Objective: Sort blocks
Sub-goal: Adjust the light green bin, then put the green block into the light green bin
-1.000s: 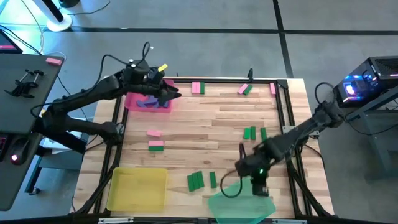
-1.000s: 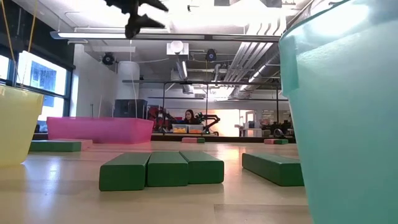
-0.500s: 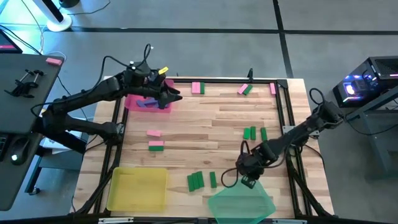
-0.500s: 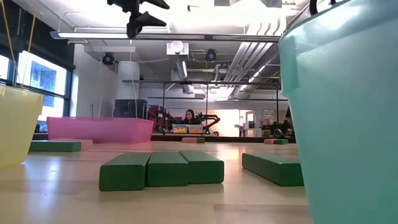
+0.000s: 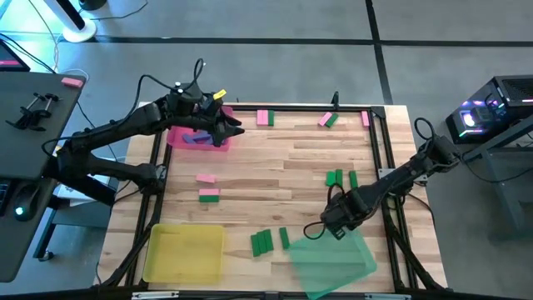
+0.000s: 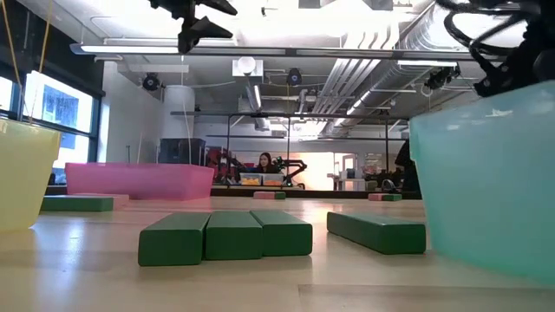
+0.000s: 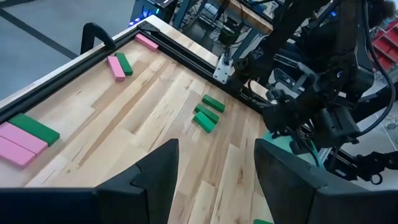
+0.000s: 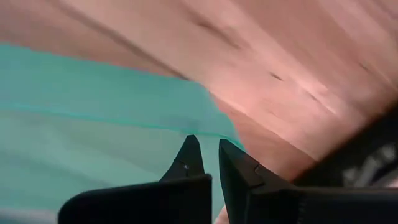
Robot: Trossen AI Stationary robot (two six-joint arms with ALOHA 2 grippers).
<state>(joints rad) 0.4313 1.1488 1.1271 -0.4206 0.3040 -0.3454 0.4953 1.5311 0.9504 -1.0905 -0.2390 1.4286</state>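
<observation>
green tray [image 5: 337,262] dragged right | right hand [image 5: 336,232] pinching its rim | green blocks [image 5: 263,241] just left

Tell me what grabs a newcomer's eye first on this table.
The right gripper grips the rim of the green tray at the table's near edge, tray skewed. Beside it lie green blocks. At the far left corner, the left gripper hovers open over the pink tray.

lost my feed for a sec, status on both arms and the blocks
Left gripper open, over pink tray. Right gripper at green tray rim, jaws near closed. Green blocks loose beside it. Nothing blocking.
</observation>
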